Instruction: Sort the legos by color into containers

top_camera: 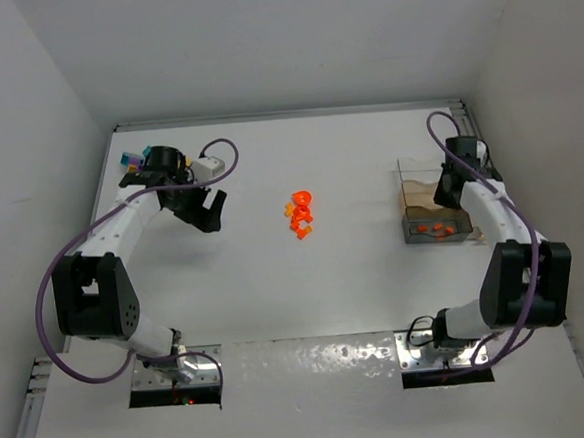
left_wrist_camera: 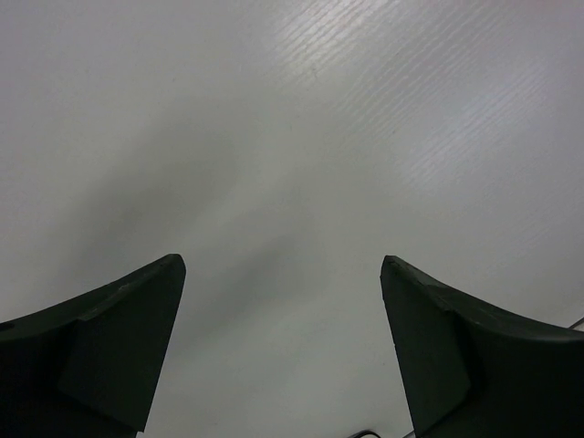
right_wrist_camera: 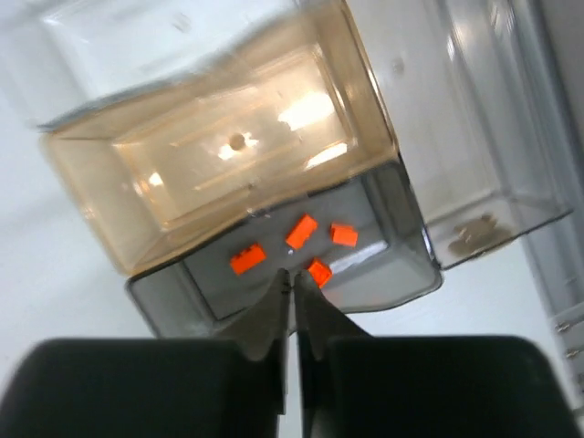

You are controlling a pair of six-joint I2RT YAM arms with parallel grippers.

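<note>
The tiny orange plastic bricks [top_camera: 300,215] lie right of the wide-open left fingers [left_wrist_camera: 109,347] (the nearer arm); right fingers [right_wrist_camera: 265,319] sit nearly closed.

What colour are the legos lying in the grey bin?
Orange; the legos in the grey bin show best in the right wrist view.

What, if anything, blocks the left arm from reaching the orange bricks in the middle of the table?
Probably nothing, so yes: the left gripper is open and only bare table lies between it and the bricks.
</note>
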